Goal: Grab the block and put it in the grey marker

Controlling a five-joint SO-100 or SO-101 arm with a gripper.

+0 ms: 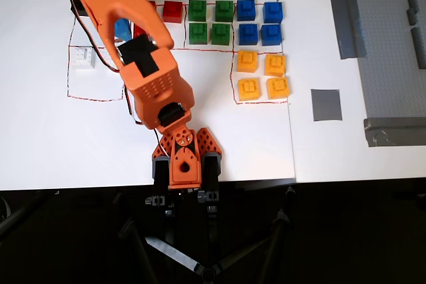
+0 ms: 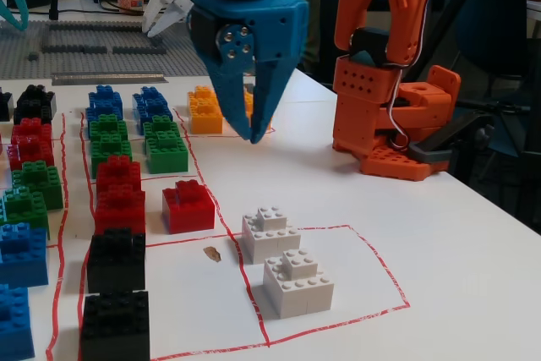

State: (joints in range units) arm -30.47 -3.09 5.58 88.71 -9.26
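Note:
Two white blocks [image 2: 270,230] [image 2: 296,281] sit side by side inside a red-outlined box on the white table; the overhead view shows them at the left [image 1: 84,56]. My blue gripper [image 2: 253,135] hangs above the table behind them, fingers pointing down with the tips together, holding nothing. In the overhead view the orange arm covers it and only a bit of its blue body [image 1: 123,29] shows. The grey marker [image 1: 326,104] is a flat square far to the right in the overhead view, and bare. It is mostly hidden behind my gripper in the fixed view.
Rows of red [image 2: 188,205], green [image 2: 166,148], blue [image 1: 259,23], yellow [image 1: 263,74] and black [image 2: 116,259] blocks fill a red-lined grid. A grey studded baseplate [image 1: 393,44] and a grey tape strip [image 1: 346,24] lie right. The arm's base [image 1: 178,161] stands at the front edge.

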